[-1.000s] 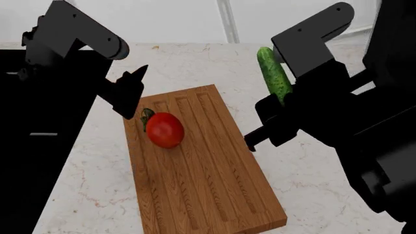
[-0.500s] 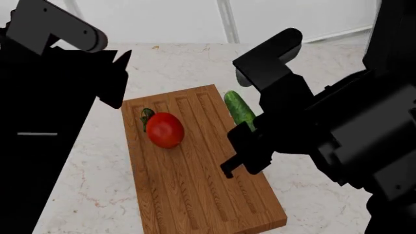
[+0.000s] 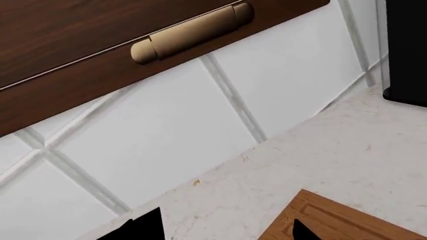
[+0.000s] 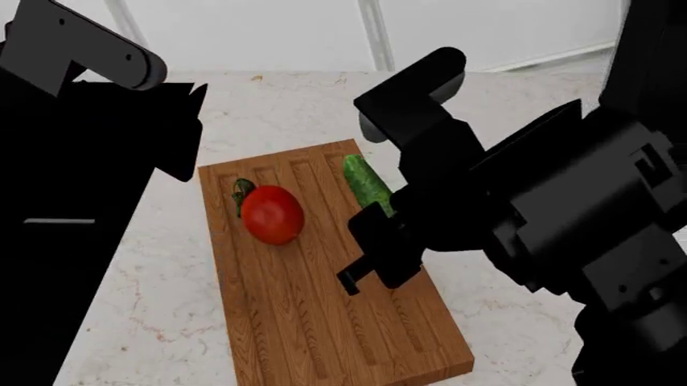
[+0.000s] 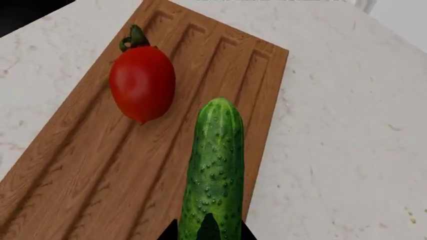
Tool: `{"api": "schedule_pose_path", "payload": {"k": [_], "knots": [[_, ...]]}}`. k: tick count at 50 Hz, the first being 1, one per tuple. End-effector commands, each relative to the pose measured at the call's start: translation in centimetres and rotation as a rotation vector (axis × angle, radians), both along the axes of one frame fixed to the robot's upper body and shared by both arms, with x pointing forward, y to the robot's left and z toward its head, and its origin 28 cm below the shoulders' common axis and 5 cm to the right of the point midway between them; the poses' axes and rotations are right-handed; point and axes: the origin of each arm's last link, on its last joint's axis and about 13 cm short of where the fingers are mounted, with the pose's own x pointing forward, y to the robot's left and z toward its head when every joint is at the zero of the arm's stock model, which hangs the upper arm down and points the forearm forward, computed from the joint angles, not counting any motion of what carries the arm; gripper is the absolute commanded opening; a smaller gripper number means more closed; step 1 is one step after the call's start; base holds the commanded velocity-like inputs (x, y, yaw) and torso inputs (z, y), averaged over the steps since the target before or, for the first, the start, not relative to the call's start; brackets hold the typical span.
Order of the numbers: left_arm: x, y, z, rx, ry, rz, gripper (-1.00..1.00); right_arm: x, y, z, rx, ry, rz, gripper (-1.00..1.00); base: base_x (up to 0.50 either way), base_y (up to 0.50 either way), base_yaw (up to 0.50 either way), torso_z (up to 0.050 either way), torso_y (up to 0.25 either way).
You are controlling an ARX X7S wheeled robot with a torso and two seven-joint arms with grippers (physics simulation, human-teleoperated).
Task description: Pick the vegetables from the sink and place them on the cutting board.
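The right gripper (image 4: 378, 241) is closed on one end of the long, bumpy dark-green cucumber (image 5: 215, 172), which juts out over the grooved orange-brown wooden cutting board (image 4: 311, 322), just inside its right edge as far as the right wrist view lets me judge. The round, glossy red tomato (image 4: 272, 213) with its small green stem already lies on the board, near the cucumber but apart from it. The main risk is placement: the cucumber hangs right along the board's long edge, so letting go here could leave it half on the pale marbled countertop (image 4: 504, 322), or it could roll off across the lengthwise grooves. Swinging it inward too far could knock the tomato and set it rolling. The left gripper (image 3: 220, 231) hangs up near the white tiled wall (image 3: 167, 135) under a dark wooden drawer (image 3: 80, 30), its jaws apart and empty.
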Motion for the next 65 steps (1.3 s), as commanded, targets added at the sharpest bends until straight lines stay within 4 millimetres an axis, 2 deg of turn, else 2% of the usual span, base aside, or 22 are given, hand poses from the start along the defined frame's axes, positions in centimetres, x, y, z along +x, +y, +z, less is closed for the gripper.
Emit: {"api": "schedule_pose_path", "payload": {"k": [1,18,41,65], "knots": [[0.2,0.0,0.0,-0.035,-0.015,-0.007,1.00,0.7,1.0,0.0,0.022,-0.012,0.040,-1.00,0.00,0.00,0.00,0.000,0.000],[-0.1,0.3,-0.5,-0.042,-0.009,0.002,1.00,1.1,2.1,-1.2,0.012,0.030,0.073,-1.00,0.00,0.00,0.00,0.000,0.000],[-0.2,0.5,-0.9,-0.052,-0.006,0.004,1.00,0.9,2.1,-3.7,0.016,0.120,0.052,-1.00,0.00,0.00,0.00,0.000,0.000],[-0.3,0.5,-1.0,-0.052,-0.004,0.005,1.00,0.6,1.9,-5.1,0.025,0.164,0.042,-1.00,0.00,0.00,0.00,0.000,0.000]]}}
